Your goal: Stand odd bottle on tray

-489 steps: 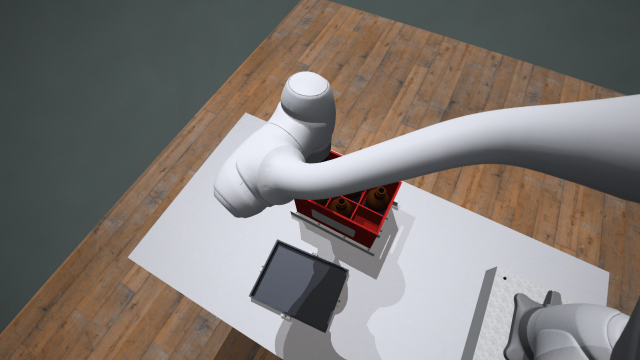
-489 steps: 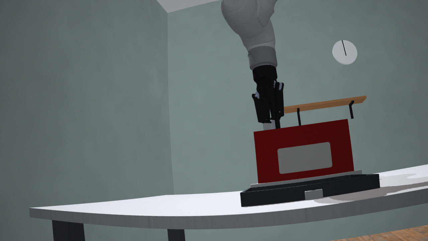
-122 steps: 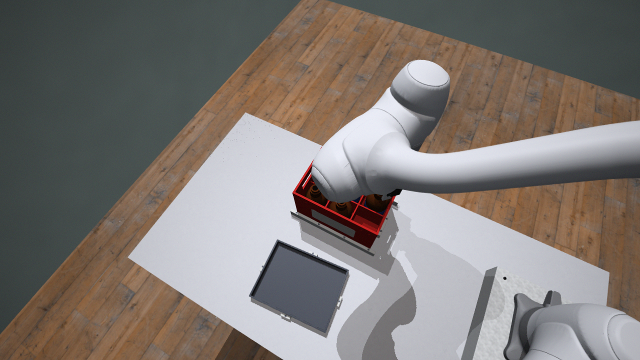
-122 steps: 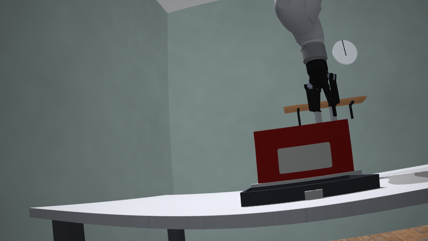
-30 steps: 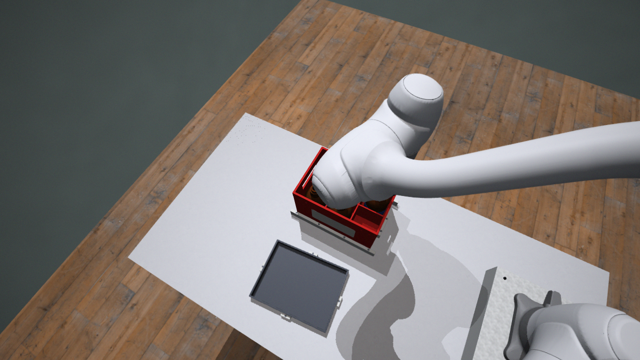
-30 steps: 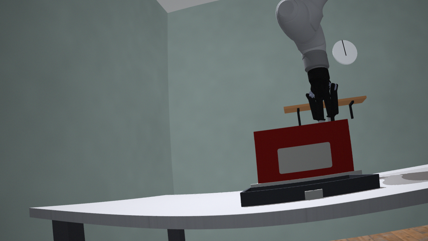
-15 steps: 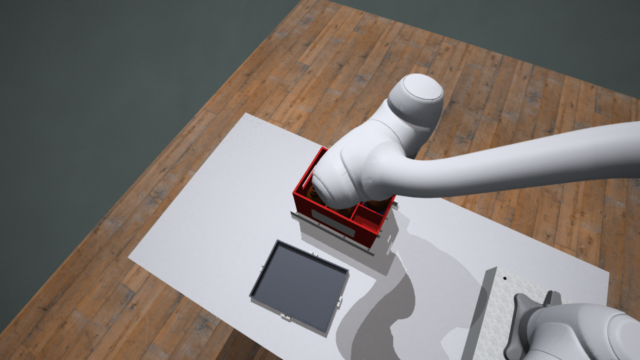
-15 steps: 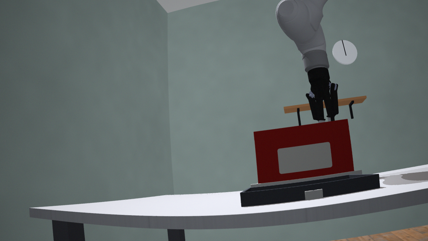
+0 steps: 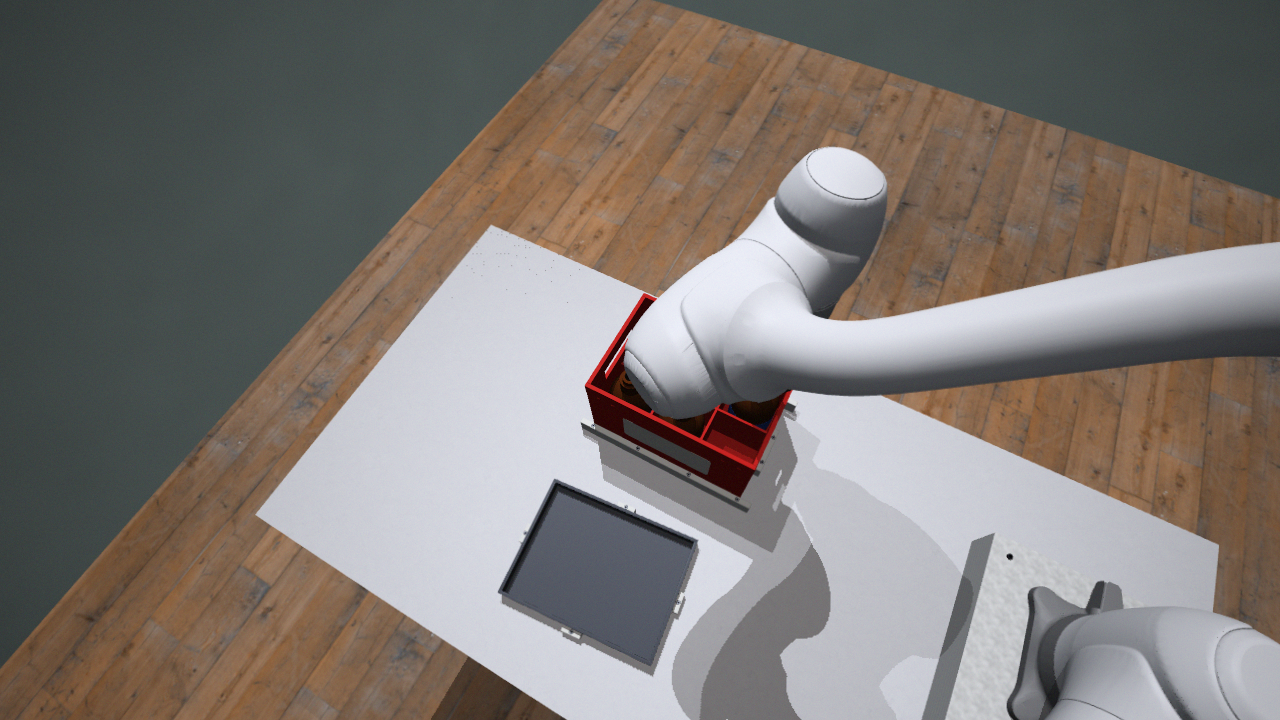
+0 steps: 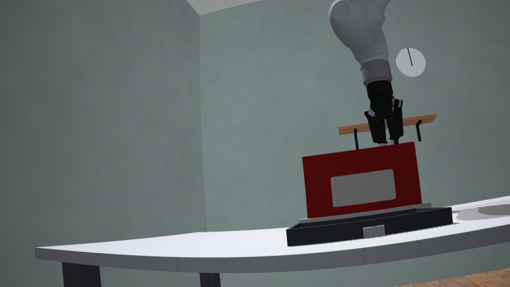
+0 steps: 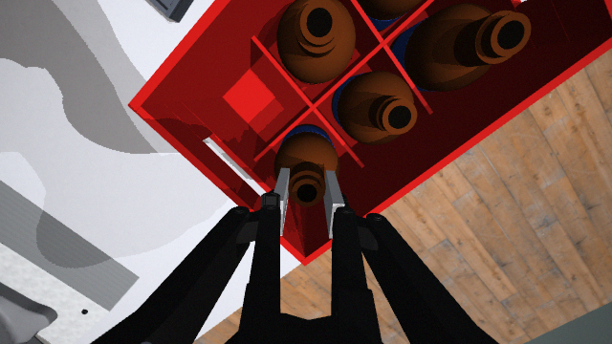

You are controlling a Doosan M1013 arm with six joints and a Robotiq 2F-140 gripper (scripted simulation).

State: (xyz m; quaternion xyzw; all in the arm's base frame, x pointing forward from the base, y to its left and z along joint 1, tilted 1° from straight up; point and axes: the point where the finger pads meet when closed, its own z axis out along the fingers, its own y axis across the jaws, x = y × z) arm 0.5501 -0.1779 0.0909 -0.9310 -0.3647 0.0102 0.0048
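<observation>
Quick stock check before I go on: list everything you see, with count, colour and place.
Table: one, white top, on the wood floor.
Crate: one, red, with dividers, mid-table.
Bottles: four fully seen plus a sliver of a fifth, brown, upright in the crate cells; one cell shows only its red floor.
Gripped bottle: brown, corner cell, neck between the jaws.
Tray: one, dark grey, beside the crate, no bottle on it.
Shelf: one, wooden, on the wall.
Wall disc: one, white.
Arm: white, over the crate.
Gripper: black, shut on that bottle's neck.
</observation>
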